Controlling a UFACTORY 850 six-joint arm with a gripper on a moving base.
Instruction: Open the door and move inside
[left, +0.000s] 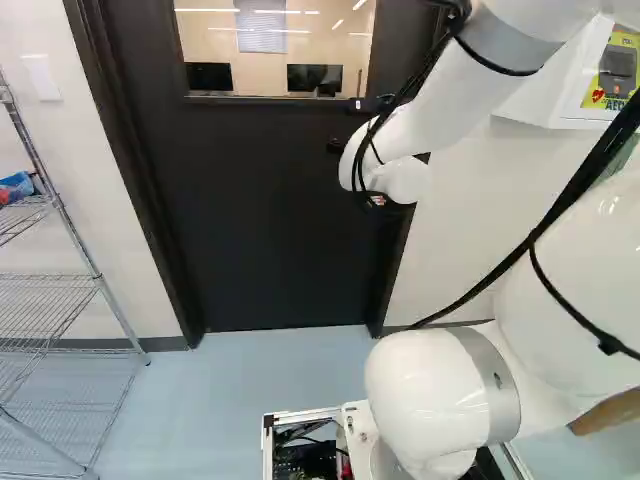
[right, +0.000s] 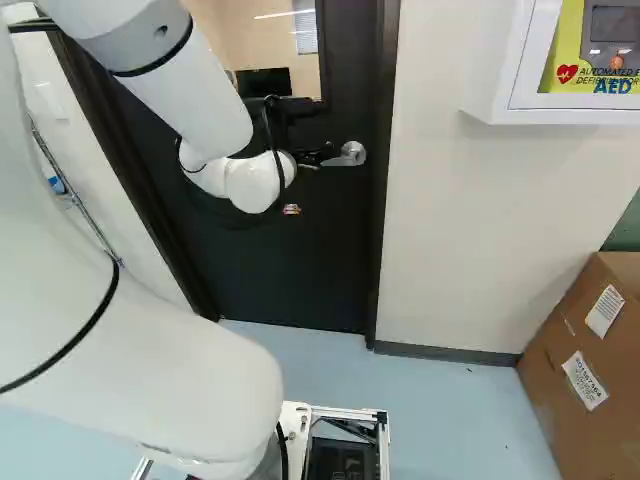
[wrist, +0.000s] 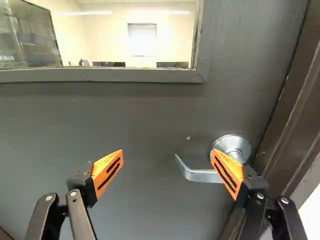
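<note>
My gripper (right: 322, 154) reaches toward the dark door (right: 330, 240) beside its lever handle (right: 352, 154), in the right base view. In the wrist view the gripper (wrist: 170, 172) stands wide open with nothing held. The silver handle (wrist: 200, 175) lies ahead of it; the lever's free end points into the gap between the fingers, and one orange finger covers part of the lever near its round base. Whether that finger touches it I cannot tell. The door (left: 260, 200) is closed in its frame, with a window in its upper part.
A wire shelf rack (left: 50, 300) stands left of the door. Right of the door, a white AED cabinet (right: 530, 110) hangs on the wall above a cardboard box (right: 590, 370) on the floor. The dark door frame (wrist: 295, 110) runs close beside the handle.
</note>
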